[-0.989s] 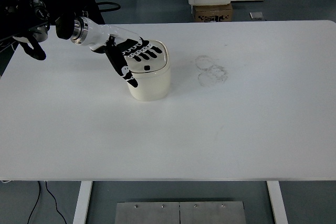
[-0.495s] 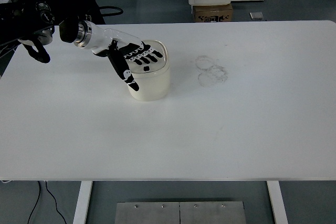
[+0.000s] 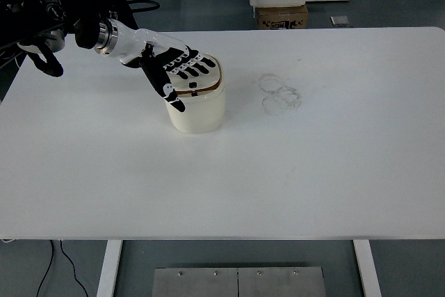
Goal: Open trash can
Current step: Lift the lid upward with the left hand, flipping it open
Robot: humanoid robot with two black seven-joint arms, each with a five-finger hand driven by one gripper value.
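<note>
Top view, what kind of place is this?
Probably a robotics lab or test workshop: a bare white table holding one small trash can, a cardboard box and equipment on a grey floor behind.

Legible text: none. Brown cardboard box (image 3: 282, 17) on the floor bears dark print, too small to read.

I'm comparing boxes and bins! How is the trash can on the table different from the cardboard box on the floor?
The trash can is cream and rounded; the cardboard box is brown and square-edged. The trash can stands on the white table under the left hand; the cardboard box sits on the floor, untouched. Both are containers.
</note>
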